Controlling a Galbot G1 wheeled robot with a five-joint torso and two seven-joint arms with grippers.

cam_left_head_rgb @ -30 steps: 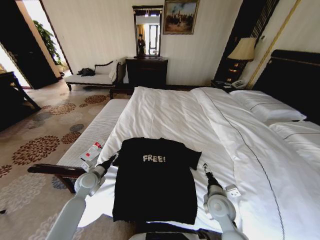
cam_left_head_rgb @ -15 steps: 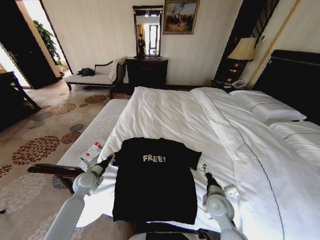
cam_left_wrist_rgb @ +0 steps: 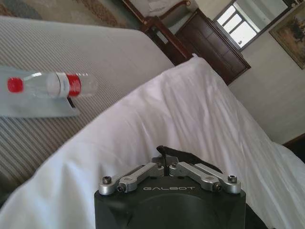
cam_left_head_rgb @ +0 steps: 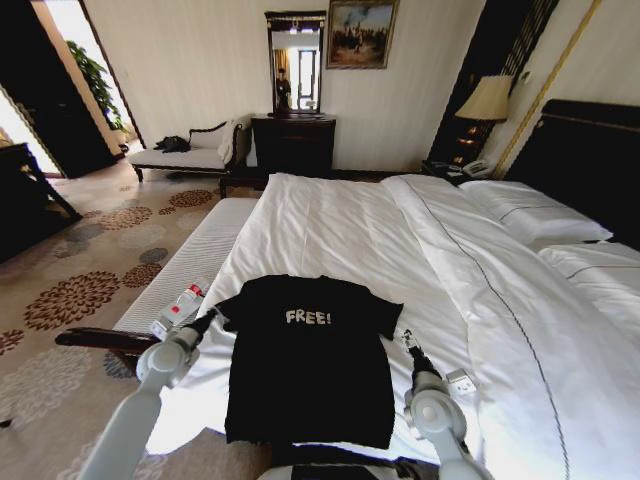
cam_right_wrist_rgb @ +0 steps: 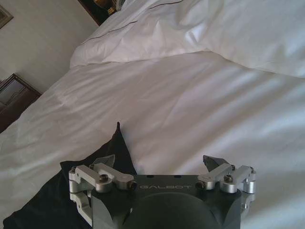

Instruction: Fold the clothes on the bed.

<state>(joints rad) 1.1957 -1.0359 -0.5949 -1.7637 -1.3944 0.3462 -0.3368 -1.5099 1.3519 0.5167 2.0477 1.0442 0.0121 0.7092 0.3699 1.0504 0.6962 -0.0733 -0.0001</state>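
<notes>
Since a second ago our left gripper [cam_left_head_rgb: 207, 319] has drawn the left sleeve of the T-shirt [cam_left_head_rgb: 308, 365] outward, fingers pinched together on it, while our right gripper [cam_left_head_rgb: 405, 338], fingers apart, rests beside the right sleeve, the shirt lying flat at lower centre on the bed [cam_left_head_rgb: 340, 225].

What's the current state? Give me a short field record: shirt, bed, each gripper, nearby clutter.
shirt: black T-shirt with FREE! lettering, lying flat, unfolded
bed: white bed, shirt near its foot end
left gripper: left gripper at the shirt's left sleeve, shut on the sleeve fabric
right gripper: right gripper beside the right sleeve, open, on the sheet
clutter: water bottle on the striped bench beside the bed
</notes>
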